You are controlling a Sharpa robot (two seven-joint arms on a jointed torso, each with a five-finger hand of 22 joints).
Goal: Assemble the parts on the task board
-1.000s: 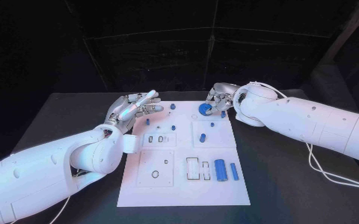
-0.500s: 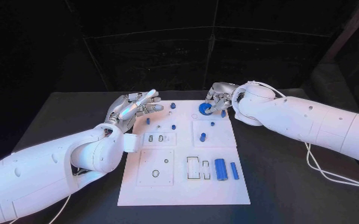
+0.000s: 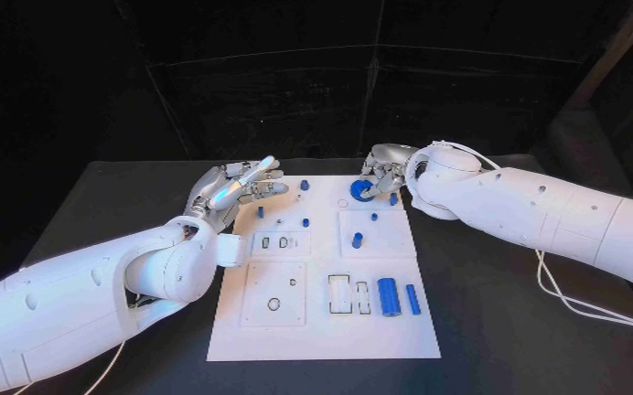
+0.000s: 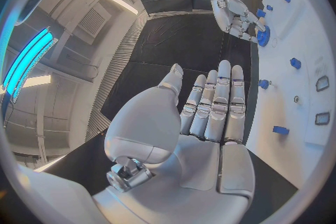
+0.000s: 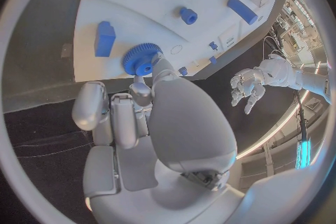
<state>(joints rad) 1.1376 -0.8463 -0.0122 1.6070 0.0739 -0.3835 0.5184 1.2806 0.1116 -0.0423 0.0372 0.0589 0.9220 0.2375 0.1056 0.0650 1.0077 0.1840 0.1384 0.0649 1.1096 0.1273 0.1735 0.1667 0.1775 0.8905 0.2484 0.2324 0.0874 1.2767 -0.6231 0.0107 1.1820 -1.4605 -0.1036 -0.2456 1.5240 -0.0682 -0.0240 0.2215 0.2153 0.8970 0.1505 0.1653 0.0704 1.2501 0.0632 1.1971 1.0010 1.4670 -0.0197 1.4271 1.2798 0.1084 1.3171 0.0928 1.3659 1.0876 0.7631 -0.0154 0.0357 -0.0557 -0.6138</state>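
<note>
Looks like early days on this one: the right hand (image 3: pixel 380 176) is pinching the blue gear (image 3: pixel 359 191) at the far end of the task board (image 3: pixel 323 340), apparently picking it up, though I can't tell if it's seated since the fingers cover its far side. The left hand (image 3: pixel 238 185) hovers released, fingers straight, over the board's far left edge. Two blue cylinders (image 3: pixel 390 296) lie loose near the right, and the rectangular slots (image 3: pixel 340 295) beside them look unfilled. The small blue pegs further up are too tiny to judge.
</note>
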